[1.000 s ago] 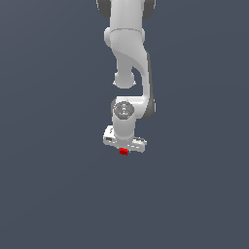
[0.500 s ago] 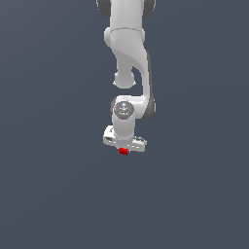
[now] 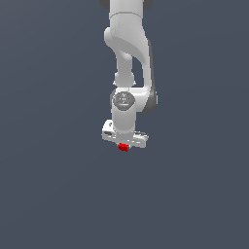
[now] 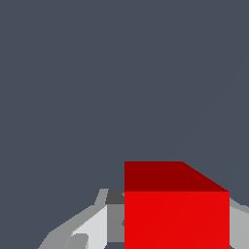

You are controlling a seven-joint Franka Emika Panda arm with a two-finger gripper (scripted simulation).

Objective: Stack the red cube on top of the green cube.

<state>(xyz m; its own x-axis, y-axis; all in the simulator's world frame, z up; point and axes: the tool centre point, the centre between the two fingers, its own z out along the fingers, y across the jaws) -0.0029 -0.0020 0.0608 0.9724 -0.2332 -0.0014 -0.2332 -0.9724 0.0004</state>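
Observation:
The red cube point(image 3: 123, 147) sits between the fingers of my white gripper point(image 3: 123, 146), just under the hand at the end of the down-pointing arm. In the wrist view the red cube point(image 4: 176, 214) fills the space between the two grey fingers point(image 4: 95, 226), which press against its sides. My gripper is shut on it. The green cube is out of view in both views.
Only a plain dark grey-blue surface point(image 3: 53, 194) shows around the arm point(image 3: 127, 53) in both views.
The gripper and the red cube held in it have risen slightly. The grip itself looks the same.

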